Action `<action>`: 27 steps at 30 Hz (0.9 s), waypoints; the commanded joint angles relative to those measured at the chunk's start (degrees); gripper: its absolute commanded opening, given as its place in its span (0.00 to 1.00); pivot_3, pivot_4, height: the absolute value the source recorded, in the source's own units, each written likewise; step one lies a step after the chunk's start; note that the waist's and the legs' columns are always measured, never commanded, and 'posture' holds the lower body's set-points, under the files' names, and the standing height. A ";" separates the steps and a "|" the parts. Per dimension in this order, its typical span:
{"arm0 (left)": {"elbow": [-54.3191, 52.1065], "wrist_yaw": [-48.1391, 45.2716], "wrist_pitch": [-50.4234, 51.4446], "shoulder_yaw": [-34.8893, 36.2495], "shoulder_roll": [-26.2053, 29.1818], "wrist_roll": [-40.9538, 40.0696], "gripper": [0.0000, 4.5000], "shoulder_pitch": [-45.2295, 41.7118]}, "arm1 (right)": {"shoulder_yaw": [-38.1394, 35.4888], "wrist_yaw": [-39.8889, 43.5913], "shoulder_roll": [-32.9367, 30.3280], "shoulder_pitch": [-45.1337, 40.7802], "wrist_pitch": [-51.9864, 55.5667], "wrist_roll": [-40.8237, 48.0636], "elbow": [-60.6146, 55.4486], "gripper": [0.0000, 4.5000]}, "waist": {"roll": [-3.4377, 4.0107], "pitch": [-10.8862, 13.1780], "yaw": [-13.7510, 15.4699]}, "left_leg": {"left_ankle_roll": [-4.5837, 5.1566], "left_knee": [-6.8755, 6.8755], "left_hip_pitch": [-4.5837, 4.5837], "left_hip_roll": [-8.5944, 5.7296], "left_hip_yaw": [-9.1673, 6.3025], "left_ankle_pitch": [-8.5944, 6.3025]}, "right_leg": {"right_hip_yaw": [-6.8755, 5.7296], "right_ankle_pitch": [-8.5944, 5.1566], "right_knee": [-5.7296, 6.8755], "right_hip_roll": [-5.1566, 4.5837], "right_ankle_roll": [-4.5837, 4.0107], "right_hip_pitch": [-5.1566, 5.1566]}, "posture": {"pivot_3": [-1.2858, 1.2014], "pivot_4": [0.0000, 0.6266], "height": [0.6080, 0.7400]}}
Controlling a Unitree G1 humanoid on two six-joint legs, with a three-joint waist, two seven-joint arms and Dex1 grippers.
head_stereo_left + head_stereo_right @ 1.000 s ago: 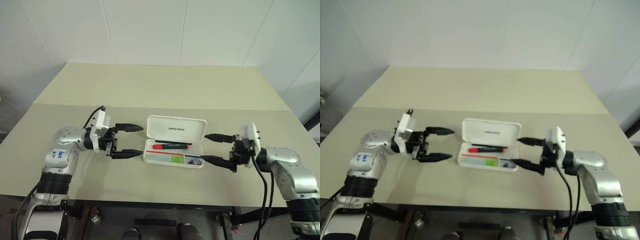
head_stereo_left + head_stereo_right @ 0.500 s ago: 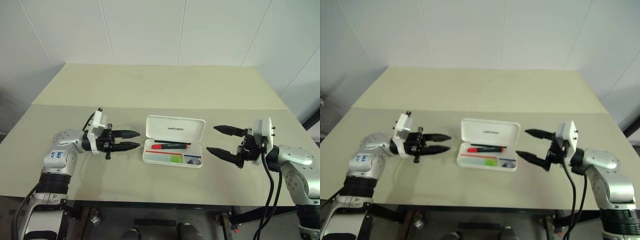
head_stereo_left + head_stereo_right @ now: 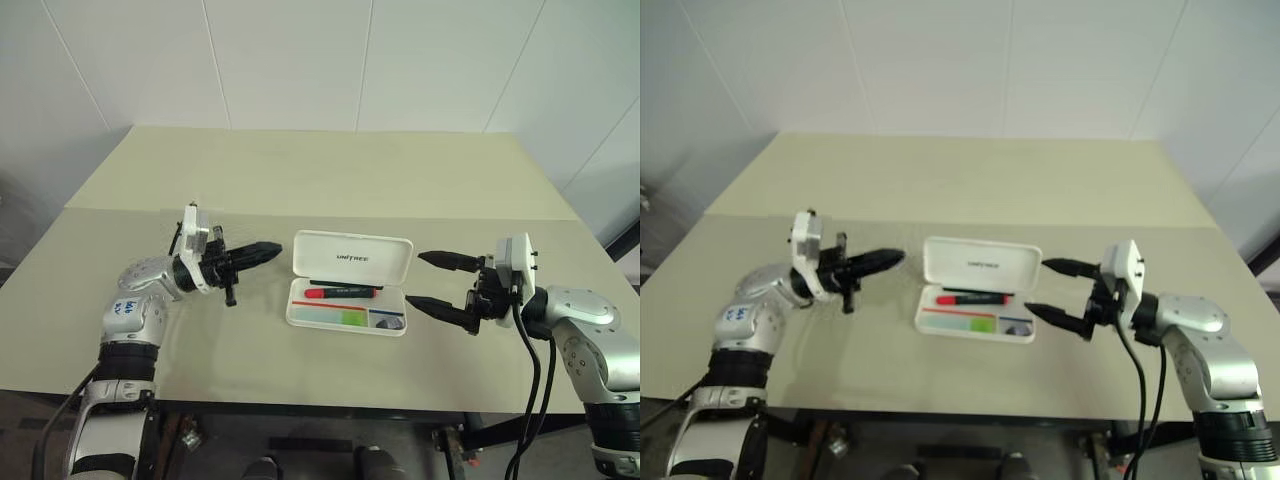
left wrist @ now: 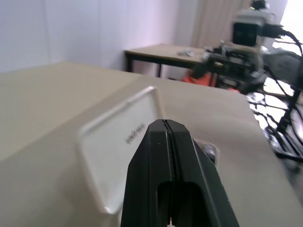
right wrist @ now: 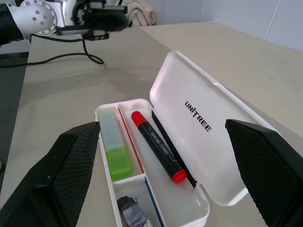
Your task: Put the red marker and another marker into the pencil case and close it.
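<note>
Since a sec ago my left gripper (image 3: 272, 247) went from wide open to pinched shut on nothing and nosed in toward the lid; right gripper (image 3: 426, 279) backed off the case end a bit, jaws gaping, empty. Pencil case (image 3: 350, 259) sits mid-frame, lid propped up along the far edge, long axis left-right w/ a gripper off each end. Red marker (image 3: 342, 293) and another marker (image 3: 333, 317) already lie inside, lengthwise. Left tip is just beside the lid's left end, so imo that's the arm to flip it shut.
</note>
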 commanded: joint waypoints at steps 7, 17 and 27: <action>13.94 7.69 -11.01 -0.54 -3.10 6.48 0.00 -9.09 | -1.01 -0.07 -1.10 0.42 0.41 0.52 -1.32 1.00 | -0.01 0.01 -0.18 | -0.01 -0.03 -0.01 -0.03 0.02 0.00 | 0.01 0.08 -0.06 -0.01 0.16 0.00 | 0.52 0.24 1.00; 28.55 6.57 -16.53 -5.28 -5.61 14.10 0.00 -15.69 | -1.55 -1.85 -0.83 2.69 0.74 1.01 -3.65 1.00 | -0.03 0.02 0.17 | -0.05 -0.08 -0.08 -0.06 0.03 -0.03 | 0.01 0.25 -0.27 -0.02 0.51 0.01 | 0.52 0.24 1.00; 28.70 -4.01 -18.71 -6.49 -5.69 13.96 0.00 -15.50 | -3.72 -2.79 -1.44 4.04 2.45 4.06 -6.02 1.00 | -0.04 0.02 0.58 | -0.05 -0.10 -0.09 -0.06 0.02 -0.03 | 0.00 0.25 -0.28 -0.02 0.50 0.01 | 0.52 0.24 1.00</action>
